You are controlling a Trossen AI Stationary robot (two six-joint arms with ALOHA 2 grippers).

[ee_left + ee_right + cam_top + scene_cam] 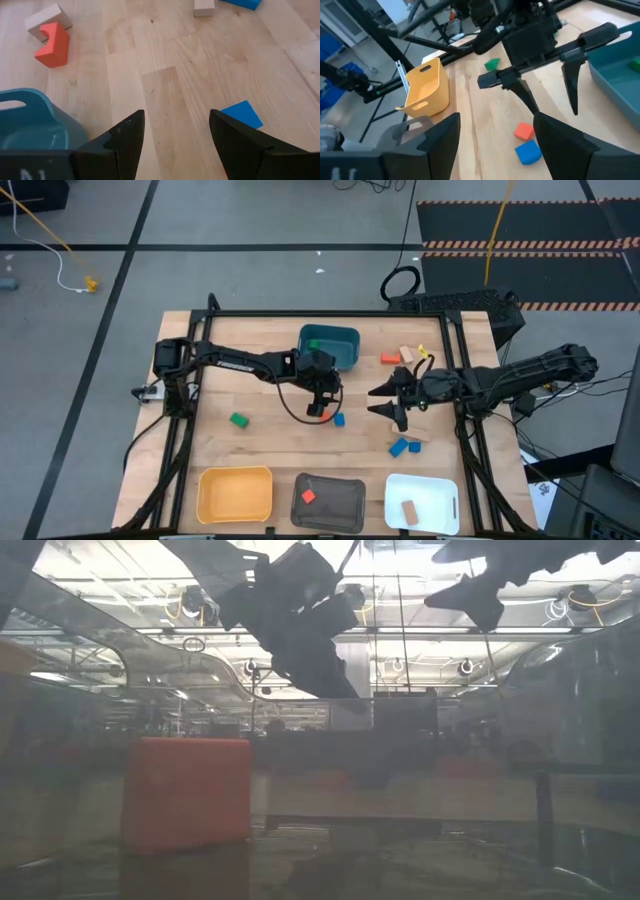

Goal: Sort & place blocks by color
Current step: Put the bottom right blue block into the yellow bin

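two open grippers [322,404] [385,400] above scattered blocks [405,446]

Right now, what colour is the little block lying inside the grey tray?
Red. The block in the grey tray shows best in the high view.

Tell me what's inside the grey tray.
The grey tray holds one red block, toward its left end. Nothing else shows on its floor; no arm covers it.
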